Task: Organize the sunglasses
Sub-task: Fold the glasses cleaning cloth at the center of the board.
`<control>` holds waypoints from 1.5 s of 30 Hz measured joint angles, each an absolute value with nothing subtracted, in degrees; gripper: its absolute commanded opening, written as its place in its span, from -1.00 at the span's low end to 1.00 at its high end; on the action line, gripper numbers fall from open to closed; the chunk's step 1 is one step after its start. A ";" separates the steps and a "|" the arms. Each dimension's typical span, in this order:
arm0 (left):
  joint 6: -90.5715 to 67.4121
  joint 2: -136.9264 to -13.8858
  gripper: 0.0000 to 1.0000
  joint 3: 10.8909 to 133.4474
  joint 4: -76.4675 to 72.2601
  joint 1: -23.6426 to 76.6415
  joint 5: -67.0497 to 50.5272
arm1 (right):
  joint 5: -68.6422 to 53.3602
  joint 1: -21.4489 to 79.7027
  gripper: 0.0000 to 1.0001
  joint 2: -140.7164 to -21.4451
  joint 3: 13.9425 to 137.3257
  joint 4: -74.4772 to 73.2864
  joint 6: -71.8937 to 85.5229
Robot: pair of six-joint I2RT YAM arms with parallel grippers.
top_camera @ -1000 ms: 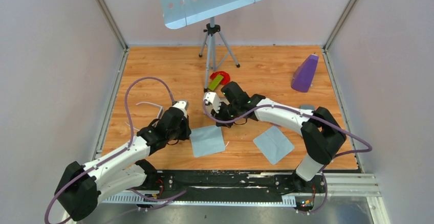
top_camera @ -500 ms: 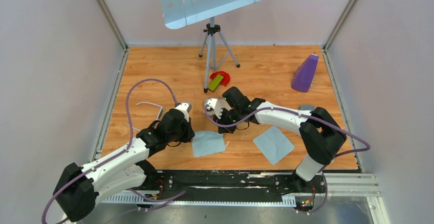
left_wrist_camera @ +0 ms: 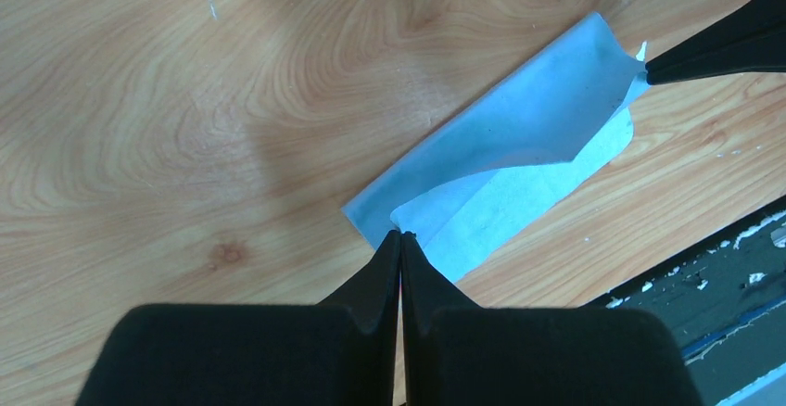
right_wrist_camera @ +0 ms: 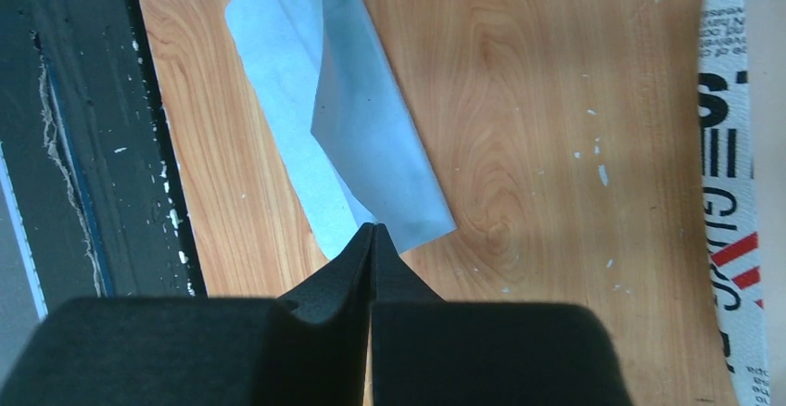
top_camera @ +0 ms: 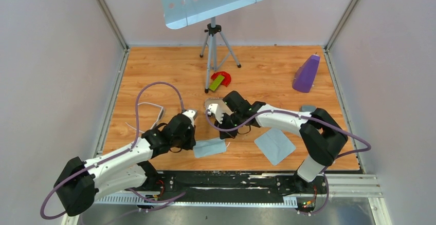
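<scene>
The sunglasses (top_camera: 152, 108) are a thin pale frame lying on the wood floor at the left, beyond my left arm. A light blue-grey cloth (top_camera: 211, 147) lies half folded between the grippers; it also shows in the left wrist view (left_wrist_camera: 519, 137) and the right wrist view (right_wrist_camera: 371, 137). My left gripper (left_wrist_camera: 400, 233) is shut on the cloth's left corner, low over the floor (top_camera: 196, 143). My right gripper (right_wrist_camera: 373, 227) is shut on the opposite corner (top_camera: 226, 135). Its dark fingertips (left_wrist_camera: 704, 49) show in the left wrist view, holding the raised flap.
A second flat cloth (top_camera: 274, 145) lies to the right. A small grey case (top_camera: 308, 108) is by the right arm. A tripod stand (top_camera: 213, 45), a red and green item (top_camera: 220, 79) and a purple cone (top_camera: 307, 73) stand farther back. A white printed item (right_wrist_camera: 737, 146) lies beside the right gripper.
Both grippers have moved toward the near edge, drawing the cloth's far edge over itself. The cloth has gone from flat to folded and narrower.
</scene>
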State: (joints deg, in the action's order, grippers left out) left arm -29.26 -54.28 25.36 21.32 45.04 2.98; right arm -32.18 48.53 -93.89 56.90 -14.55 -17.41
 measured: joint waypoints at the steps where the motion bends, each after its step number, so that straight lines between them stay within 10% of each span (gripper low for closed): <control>1: -29.36 -54.15 -1.00 25.47 21.65 45.28 3.18 | -32.27 48.69 -1.00 -93.89 56.90 -14.55 -17.43; 45: -30.39 -59.11 -0.89 25.96 22.41 49.34 1.04 | -33.41 51.22 -1.00 -97.34 55.55 -15.35 -19.25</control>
State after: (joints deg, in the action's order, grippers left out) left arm -30.39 -59.11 25.96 22.41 49.34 1.04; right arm -33.41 51.22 -97.34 55.55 -15.35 -19.25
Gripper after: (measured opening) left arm 0.041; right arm 0.005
